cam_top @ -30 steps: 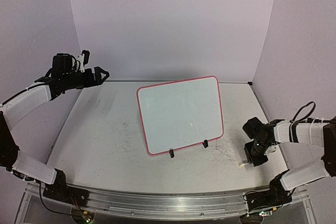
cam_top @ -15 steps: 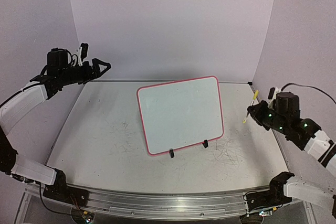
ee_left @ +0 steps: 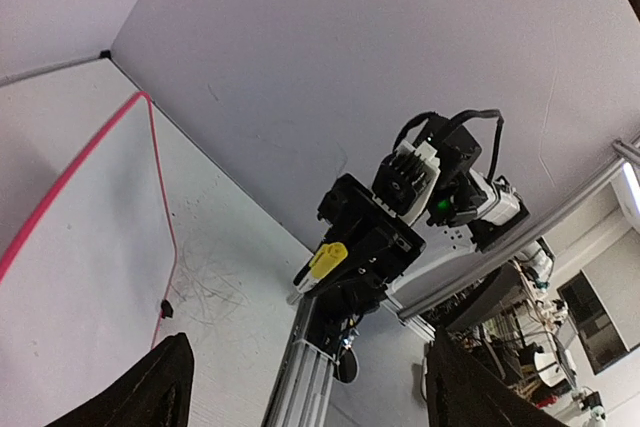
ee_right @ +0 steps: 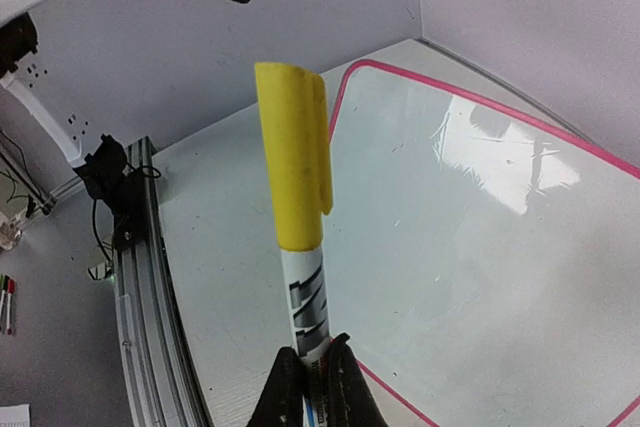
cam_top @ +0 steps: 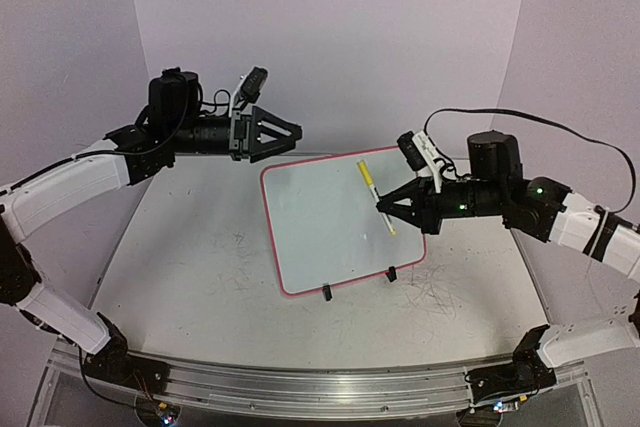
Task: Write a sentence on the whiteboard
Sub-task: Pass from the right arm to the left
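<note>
The whiteboard (cam_top: 330,237), white with a pink-red rim, stands propped at the middle of the table. No sentence shows on its face. My right gripper (cam_top: 382,208) hovers over its right part, shut on a marker (cam_top: 376,195) with a yellow cap that points up and away. In the right wrist view the capped marker (ee_right: 296,172) rises from my shut gripper (ee_right: 314,377), with the whiteboard (ee_right: 480,237) behind it. My left gripper (cam_top: 293,137) hangs open in the air above the board's upper left corner, empty. Its view shows both fingers (ee_left: 165,387) spread wide, the whiteboard (ee_left: 70,247) at left and the marker (ee_left: 327,260) ahead.
Two small black clips (cam_top: 327,294) hold the board's near edge. The grey table (cam_top: 190,267) carries scribble marks. Lilac walls close the back and both sides. A metal rail (cam_top: 300,387) runs along the near edge.
My right arm rose from the table's right side and swung left over the board, carrying the marker. My left arm swung right toward the board's upper left corner.
</note>
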`<action>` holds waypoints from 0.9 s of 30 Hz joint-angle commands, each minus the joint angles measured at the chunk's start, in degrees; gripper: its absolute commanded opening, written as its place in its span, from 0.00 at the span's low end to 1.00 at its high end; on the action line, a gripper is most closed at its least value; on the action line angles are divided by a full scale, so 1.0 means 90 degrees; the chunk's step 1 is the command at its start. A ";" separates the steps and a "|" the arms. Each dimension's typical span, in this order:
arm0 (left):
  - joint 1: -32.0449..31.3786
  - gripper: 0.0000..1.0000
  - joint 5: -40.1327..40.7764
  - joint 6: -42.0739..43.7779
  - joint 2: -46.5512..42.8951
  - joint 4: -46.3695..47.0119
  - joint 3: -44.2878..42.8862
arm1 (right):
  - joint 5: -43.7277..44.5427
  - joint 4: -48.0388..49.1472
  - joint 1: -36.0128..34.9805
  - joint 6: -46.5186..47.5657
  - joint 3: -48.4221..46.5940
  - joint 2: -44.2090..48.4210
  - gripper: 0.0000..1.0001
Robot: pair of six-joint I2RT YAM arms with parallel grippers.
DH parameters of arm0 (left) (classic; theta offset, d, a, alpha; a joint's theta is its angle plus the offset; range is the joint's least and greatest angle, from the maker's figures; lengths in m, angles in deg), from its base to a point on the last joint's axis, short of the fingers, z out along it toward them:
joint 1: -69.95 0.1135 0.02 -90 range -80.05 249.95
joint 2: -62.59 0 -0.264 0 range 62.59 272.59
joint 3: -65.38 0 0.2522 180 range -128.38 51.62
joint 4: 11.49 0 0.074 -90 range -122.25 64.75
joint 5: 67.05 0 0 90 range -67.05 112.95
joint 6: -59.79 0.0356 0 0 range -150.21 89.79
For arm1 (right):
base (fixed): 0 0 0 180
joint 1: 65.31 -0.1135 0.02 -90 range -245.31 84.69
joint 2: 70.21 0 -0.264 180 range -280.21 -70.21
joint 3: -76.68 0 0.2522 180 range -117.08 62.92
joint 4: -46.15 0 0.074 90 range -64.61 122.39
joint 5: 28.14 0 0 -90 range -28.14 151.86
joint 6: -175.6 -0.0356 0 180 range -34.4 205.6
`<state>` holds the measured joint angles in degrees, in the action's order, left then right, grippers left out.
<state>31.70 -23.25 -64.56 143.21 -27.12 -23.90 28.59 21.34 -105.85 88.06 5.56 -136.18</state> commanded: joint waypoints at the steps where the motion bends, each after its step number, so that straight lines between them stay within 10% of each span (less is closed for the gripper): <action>1: -0.0450 0.81 -0.0478 -0.0079 0.0336 -0.0038 -0.0202 | -0.0042 0.0008 -0.0236 0.0698 -0.0418 -0.0253 0.00; 27: -0.1219 0.32 0.0503 0.0657 0.1277 -0.1462 -0.0769 | 0.0700 -0.0393 -0.0869 0.0982 -0.0727 -0.0951 0.00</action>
<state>20.94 -20.47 -60.09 155.23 -39.39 -29.43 33.00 17.12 -113.15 96.17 1.96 -144.09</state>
